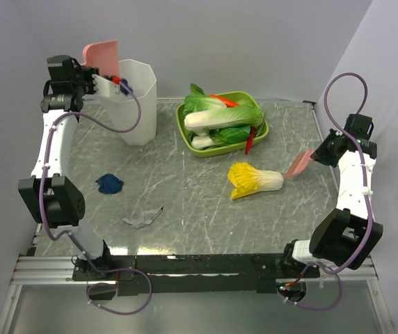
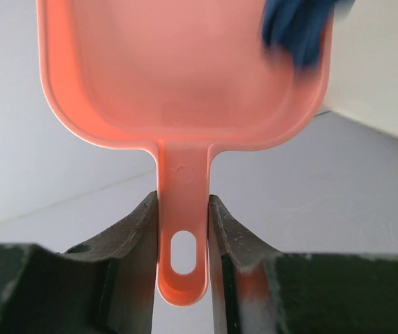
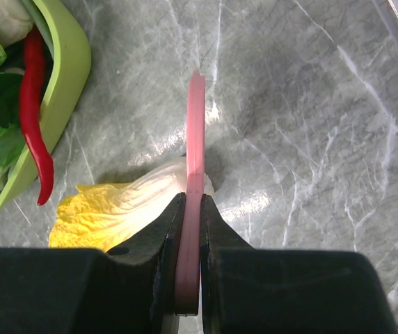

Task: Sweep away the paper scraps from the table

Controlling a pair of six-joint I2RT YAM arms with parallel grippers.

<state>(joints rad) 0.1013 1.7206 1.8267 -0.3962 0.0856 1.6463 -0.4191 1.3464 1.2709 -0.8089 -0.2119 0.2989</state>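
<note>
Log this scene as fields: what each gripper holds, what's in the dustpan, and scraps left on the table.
left gripper: shut on dustpan handle, raised by bin
right gripper: shut on flat pink tool, beside yellow cabbage
in dustpan: blue bit, blurred
on table: dark blue scrap, grey scrap

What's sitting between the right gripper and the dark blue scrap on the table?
The yellow toy cabbage, just beyond the right gripper; then bare table to the dark blue scrap. Top view.
</note>
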